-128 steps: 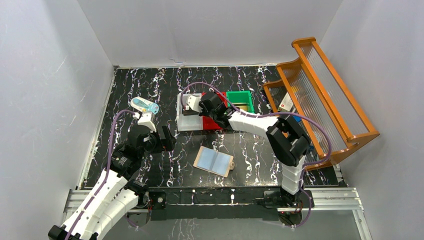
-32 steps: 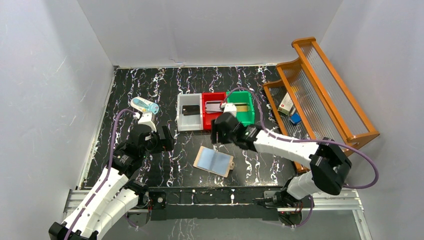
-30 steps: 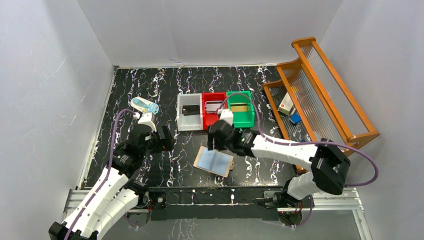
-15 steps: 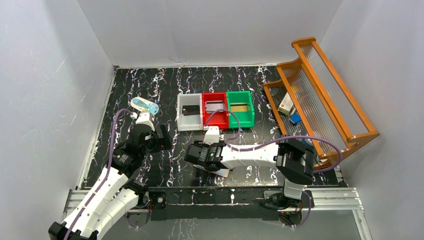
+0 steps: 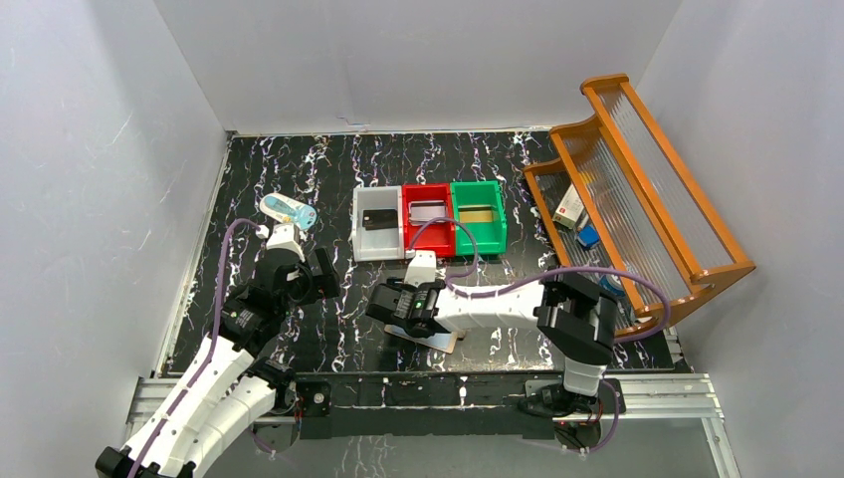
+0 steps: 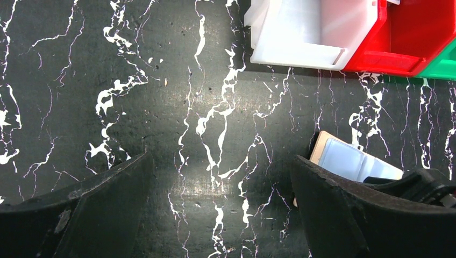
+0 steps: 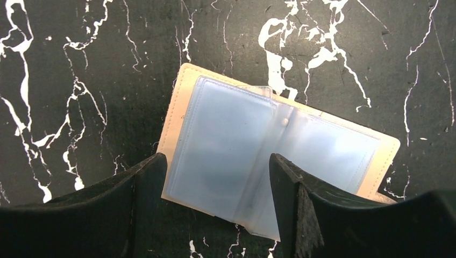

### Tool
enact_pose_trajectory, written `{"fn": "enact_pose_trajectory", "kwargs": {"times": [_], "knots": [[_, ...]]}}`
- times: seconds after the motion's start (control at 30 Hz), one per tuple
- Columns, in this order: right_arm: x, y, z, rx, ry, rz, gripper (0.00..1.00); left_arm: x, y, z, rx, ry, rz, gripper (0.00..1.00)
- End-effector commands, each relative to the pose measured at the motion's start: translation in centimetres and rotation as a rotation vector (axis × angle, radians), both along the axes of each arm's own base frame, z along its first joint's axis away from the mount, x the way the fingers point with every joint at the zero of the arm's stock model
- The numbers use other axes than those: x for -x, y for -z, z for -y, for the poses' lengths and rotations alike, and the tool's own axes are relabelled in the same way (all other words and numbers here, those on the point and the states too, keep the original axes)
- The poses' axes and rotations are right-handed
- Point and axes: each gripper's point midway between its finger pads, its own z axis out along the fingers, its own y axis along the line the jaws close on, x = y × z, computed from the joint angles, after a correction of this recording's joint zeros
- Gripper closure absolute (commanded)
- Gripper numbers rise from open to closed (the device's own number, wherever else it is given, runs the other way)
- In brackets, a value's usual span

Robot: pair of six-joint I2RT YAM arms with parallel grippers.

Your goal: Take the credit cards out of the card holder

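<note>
While the right gripper [image 7: 214,167] is hovering open-jawed over the holder [image 7: 236,156], nothing is pinning that holder down.
The holder is lying spread open by the near edge of the tabletop [image 5: 299,179], about midway along it. The right fingers are standing apart on either side of one page and gripping nothing. The left gripper [image 6: 220,161] is hanging wide apart and empty over the tabletop, near the holder's left. Three cards [image 5: 378,220] are sitting in the bins [image 5: 479,242] toward the middle. The sleeves are looking empty, though a faint shade under the cloudy plastic is possibly one last card. Closing from here is risking a pinch on the whole page rather than a card, lifting or dragging the unheld holder toward the near edge.
</note>
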Motion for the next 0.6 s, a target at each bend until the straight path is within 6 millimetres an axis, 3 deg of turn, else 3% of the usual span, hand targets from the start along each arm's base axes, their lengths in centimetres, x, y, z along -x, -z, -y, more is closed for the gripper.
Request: {"fn": "enact_pose_trajectory", "kwargs": {"times": [0.0, 0.33, 0.57], "knots": [[-0.7, 0.2, -0.4, -0.015, 0.038, 0.004, 0.23, -0.3, -1.6, -0.4, 0.006, -0.023, 0.037, 0.02], [-1.1, 3.5, 0.1, 0.065, -0.018, -0.071, 0.21, -0.2, -1.5, -0.2, 0.011, -0.015, 0.034, 0.02], [0.2, 5.3, 1.0, 0.122, -0.039, -0.138, 0.39, -0.2, -1.5, -0.2, 0.012, -0.012, 0.033, 0.02]]}}
